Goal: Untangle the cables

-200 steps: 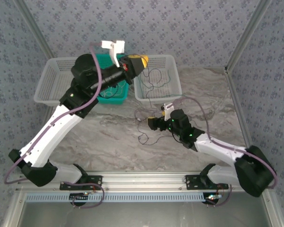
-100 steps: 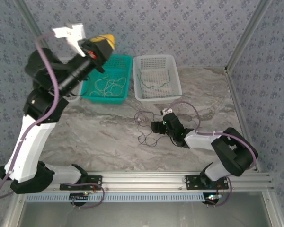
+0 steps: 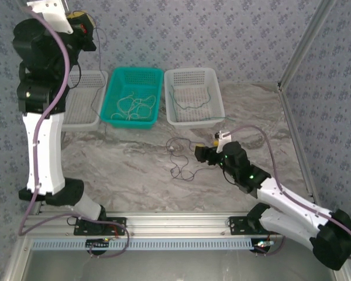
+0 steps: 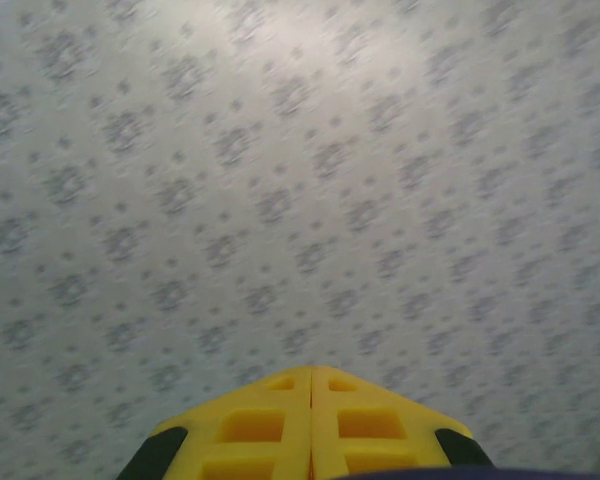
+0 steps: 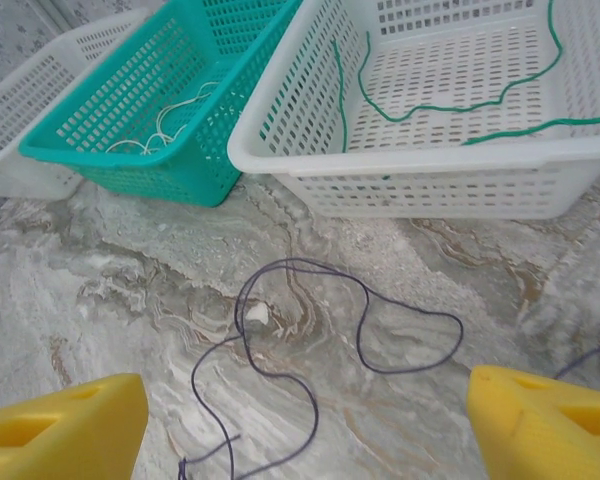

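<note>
Purple cable lying looped on table, one end running off frame. Dark strand, barely visible, hanging from left gripper, which is pinching shut, arm stretching high. Right gripper hovering low, gaping wide.

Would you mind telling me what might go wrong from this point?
The thin dark purple wire on the marble table crosses itself just ahead of the open right tool; closing there may pinch two strands. The thin dark wire dangling from the shut left tool may miss the left white basket.
</note>
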